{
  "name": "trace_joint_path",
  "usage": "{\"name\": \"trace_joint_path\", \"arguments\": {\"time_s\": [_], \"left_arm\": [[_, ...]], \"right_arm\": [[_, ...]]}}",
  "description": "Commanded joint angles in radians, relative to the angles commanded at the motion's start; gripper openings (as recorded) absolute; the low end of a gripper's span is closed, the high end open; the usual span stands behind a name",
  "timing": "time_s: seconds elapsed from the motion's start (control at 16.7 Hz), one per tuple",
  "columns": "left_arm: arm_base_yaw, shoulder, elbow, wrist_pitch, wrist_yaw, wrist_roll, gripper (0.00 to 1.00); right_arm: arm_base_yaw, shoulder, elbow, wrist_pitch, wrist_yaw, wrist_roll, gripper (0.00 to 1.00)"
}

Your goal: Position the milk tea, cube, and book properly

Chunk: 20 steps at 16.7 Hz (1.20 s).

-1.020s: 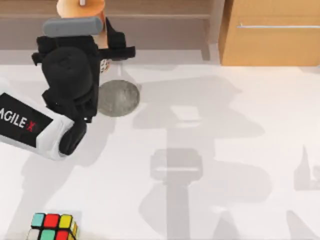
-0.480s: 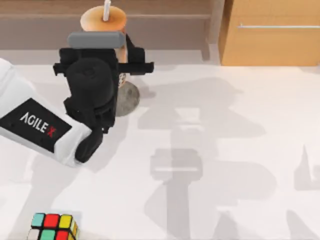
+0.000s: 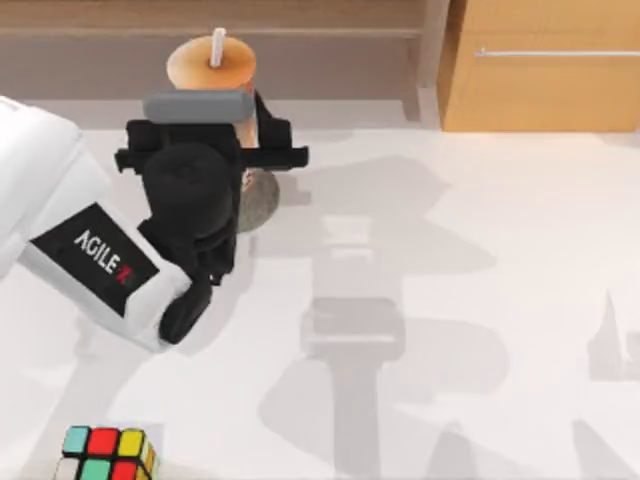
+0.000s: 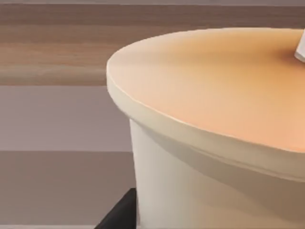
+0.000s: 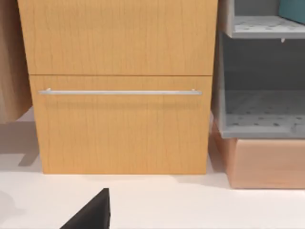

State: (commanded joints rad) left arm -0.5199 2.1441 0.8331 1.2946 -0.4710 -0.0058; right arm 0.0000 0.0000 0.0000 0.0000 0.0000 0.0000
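My left gripper point(image 3: 232, 140) is shut on the milk tea point(image 3: 211, 64), a tall cup with an orange lid and a white straw, at the table's back left. The cup stands over the flat grey disc point(image 3: 263, 196), which the arm mostly hides; I cannot tell whether they touch. The left wrist view looks close onto the cup's lid point(image 4: 224, 90), with one dark finger point(image 4: 121, 212) beside its wall. The cube point(image 3: 105, 453) lies at the front left edge, far from both grippers. The book is out of view. One dark fingertip point(image 5: 90, 212) of my right gripper shows in the right wrist view.
A wooden cabinet with a metal drawer handle point(image 3: 545, 65) stands at the back right, and a low wooden shelf point(image 3: 330, 50) runs behind the cup. Next to the cabinet, the right wrist view has a grey open shelf unit point(image 5: 262, 109).
My left arm has carried the milk tea rightward from the back left corner to over the grey disc. The cube has not moved.
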Motion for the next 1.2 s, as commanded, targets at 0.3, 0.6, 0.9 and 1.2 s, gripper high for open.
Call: {"name": "trace_joint_path", "arguments": {"time_s": [0.3,0.6,0.9,1.2], "left_arm": [[0.000,0.000,0.000,0.000,0.000,0.000,0.15],[0.000,0.000,0.000,0.000,0.000,0.000,0.53],[0.000,0.000,0.000,0.000,0.000,0.000,0.90],[0.000,0.000,0.000,0.000,0.000,0.000,1.00]], "right_arm": [[0.000,0.000,0.000,0.000,0.000,0.000,1.00],[0.000,0.000,0.000,0.000,0.000,0.000,1.00],[0.000,0.000,0.000,0.000,0.000,0.000,1.00],[0.000,0.000,0.000,0.000,0.000,0.000,1.00]]}}
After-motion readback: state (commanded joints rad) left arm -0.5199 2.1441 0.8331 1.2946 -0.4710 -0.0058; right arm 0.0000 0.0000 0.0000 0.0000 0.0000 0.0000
